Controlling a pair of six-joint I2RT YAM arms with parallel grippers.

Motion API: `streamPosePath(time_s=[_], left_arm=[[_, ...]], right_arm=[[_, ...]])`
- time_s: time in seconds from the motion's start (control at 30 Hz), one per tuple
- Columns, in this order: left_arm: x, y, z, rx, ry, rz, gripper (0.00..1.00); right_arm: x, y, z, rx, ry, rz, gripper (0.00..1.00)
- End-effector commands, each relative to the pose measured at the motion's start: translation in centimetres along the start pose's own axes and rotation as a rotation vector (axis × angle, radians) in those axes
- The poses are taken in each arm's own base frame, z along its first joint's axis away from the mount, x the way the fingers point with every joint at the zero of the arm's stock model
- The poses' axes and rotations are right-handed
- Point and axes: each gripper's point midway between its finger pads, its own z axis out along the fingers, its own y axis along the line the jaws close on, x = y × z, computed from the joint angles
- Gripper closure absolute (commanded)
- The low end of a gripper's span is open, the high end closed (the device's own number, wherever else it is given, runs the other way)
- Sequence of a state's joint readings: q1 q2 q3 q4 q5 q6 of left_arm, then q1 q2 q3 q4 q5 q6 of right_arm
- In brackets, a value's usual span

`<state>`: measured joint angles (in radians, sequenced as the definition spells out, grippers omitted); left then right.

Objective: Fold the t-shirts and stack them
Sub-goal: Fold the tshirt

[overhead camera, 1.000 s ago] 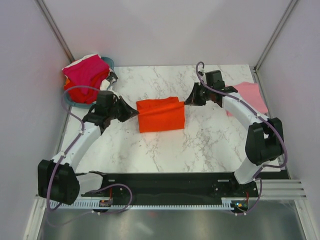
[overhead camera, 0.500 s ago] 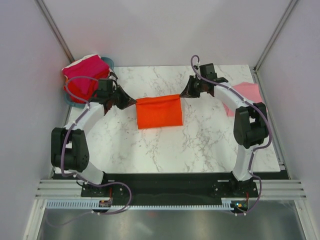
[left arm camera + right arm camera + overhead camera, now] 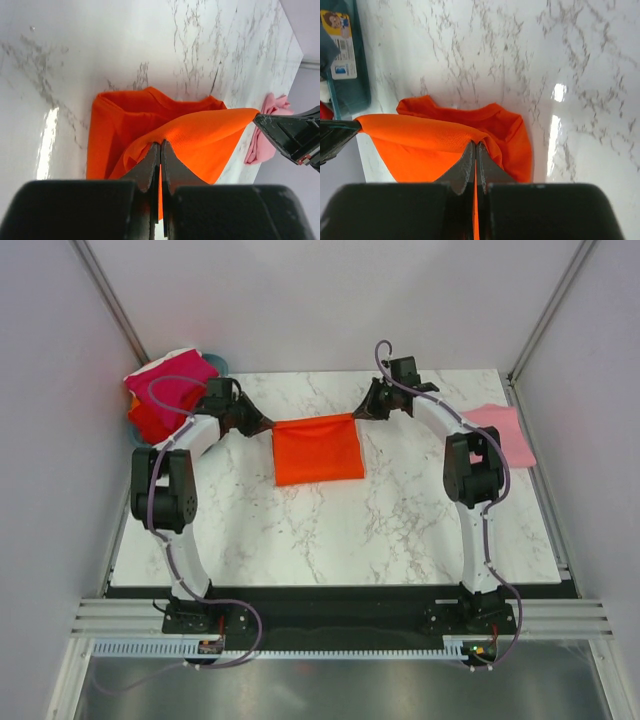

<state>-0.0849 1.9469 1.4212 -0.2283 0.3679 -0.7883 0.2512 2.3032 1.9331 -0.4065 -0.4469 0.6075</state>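
The bright orange-red t-shirt (image 3: 318,448) lies partly folded at the table's far middle, its far edge lifted and stretched between both grippers. My left gripper (image 3: 268,426) is shut on its far left corner; the wrist view shows the jaws (image 3: 160,146) pinching the cloth (image 3: 200,135). My right gripper (image 3: 358,416) is shut on its far right corner, also seen in the right wrist view (image 3: 475,146) with cloth (image 3: 420,135) between the jaws. A light pink t-shirt (image 3: 500,430) lies folded at the right edge. Magenta, red and white shirts (image 3: 165,390) are piled in the basket.
The teal basket (image 3: 215,365) stands at the far left corner, partly off the marble table (image 3: 330,530); its wall shows in the right wrist view (image 3: 345,65). Grey walls enclose the table on three sides.
Both grippers have moved away from me toward the table's back, carrying the shirt's held edge with them. The orange-red shirt has shifted back and its top layer is pulled taut.
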Motion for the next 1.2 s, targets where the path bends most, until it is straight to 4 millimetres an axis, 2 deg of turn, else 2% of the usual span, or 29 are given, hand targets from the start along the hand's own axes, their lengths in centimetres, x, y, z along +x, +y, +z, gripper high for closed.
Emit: streamPosePath(time_s=[0.0, 0.03, 0.07, 0.1, 0.13, 0.17, 0.2, 0.23, 0.27, 0.3, 0.33, 0.37, 0.4, 0.43, 0.47, 0.5, 0.6, 0.73, 0.93, 0.97, 1.1, 1.17], left_arm=[[-3.1, -0.7, 1.8, 0.021, -0.048, -0.002, 0.98], [-2.6, 0.7, 3.5, -0.005, -0.020, -0.015, 0.98], [-2.7, 1.0, 4.1, -0.011, -0.009, -0.024, 0.98], [-3.6, -0.1, 4.3, 0.014, -0.012, -0.018, 0.97], [-3.4, 0.3, 5.0, 0.011, 0.003, -0.024, 0.96], [-3.2, 0.9, 5.8, 0.003, 0.017, -0.035, 0.91], [-3.4, 0.8, 6.0, 0.008, 0.019, -0.034, 0.71], [-3.4, 1.0, 6.2, 0.000, 0.018, -0.023, 0.63], [-3.5, 1.3, 6.1, -0.019, 0.007, -0.015, 0.51], [-3.6, 1.3, 5.8, -0.026, 0.001, -0.006, 0.38], [-3.8, 1.4, 5.6, -0.032, -0.008, 0.012, 0.37], [-3.7, 1.7, 5.4, -0.047, -0.017, 0.020, 0.37], [-4.1, 1.2, 4.6, -0.042, -0.033, 0.032, 0.36], [-4.1, 1.2, 4.3, -0.050, -0.042, 0.044, 0.36], [-4.0, 1.8, 4.1, -0.071, -0.050, 0.049, 0.36], [-4.3, 1.3, 3.4, -0.067, -0.065, 0.059, 0.36], [-3.7, 1.8, 2.8, -0.085, -0.065, 0.081, 0.36], [-2.6, 2.7, 3.2, -0.100, -0.039, 0.090, 0.36], [-0.9, 4.0, 4.5, -0.114, 0.013, 0.081, 0.38], [-1.0, 4.2, 4.6, -0.118, 0.009, 0.080, 0.38], [-0.6, 4.7, 4.8, -0.126, 0.017, 0.081, 0.39], [-0.5, 4.7, 4.9, -0.121, 0.019, 0.084, 0.40]], right_arm=[[-2.6, -0.4, 2.1, -0.020, -0.057, 0.017, 1.00], [-3.2, -0.3, 2.6, -0.031, -0.071, 0.019, 0.98], [-3.3, -0.7, 3.1, -0.030, -0.070, 0.030, 0.93], [-2.6, -1.3, 4.3, -0.050, -0.045, 0.041, 0.85], [-2.4, -1.2, 4.7, -0.065, -0.038, 0.047, 0.79], [-2.0, -1.6, 5.0, -0.065, -0.029, 0.056, 0.60], [-2.0, -1.7, 5.1, -0.059, -0.037, 0.056, 0.50], [-1.7, -2.3, 5.2, -0.057, -0.044, 0.049, 0.29], [-2.2, -1.5, 4.5, -0.070, -0.068, 0.029, 0.20], [-2.4, -1.6, 4.3, -0.065, -0.087, 0.014, 0.18], [-2.1, -2.0, 4.2, -0.052, -0.086, 0.010, 0.17], [-2.4, -1.5, 3.5, -0.055, -0.100, -0.020, 0.17], [-2.5, -1.4, 3.2, -0.059, -0.109, -0.034, 0.17], [-2.1, -1.9, 3.2, -0.043, -0.106, -0.035, 0.19], [-2.2, -1.5, 2.7, -0.044, -0.115, -0.049, 0.20], [-2.2, -1.6, 2.6, -0.042, -0.120, -0.051, 0.22], [-1.3, -1.8, 2.6, -0.052, -0.102, -0.052, 0.28], [-0.2, -2.6, 3.4, -0.056, -0.064, -0.026, 0.37], [1.0, -3.4, 4.7, -0.066, -0.020, 0.014, 0.44], [1.4, -3.9, 5.1, -0.061, -0.007, 0.025, 0.45], [1.8, -3.8, 5.9, -0.081, 0.016, 0.047, 0.52], [1.9, -3.8, 6.3, -0.091, 0.024, 0.054, 0.58]])
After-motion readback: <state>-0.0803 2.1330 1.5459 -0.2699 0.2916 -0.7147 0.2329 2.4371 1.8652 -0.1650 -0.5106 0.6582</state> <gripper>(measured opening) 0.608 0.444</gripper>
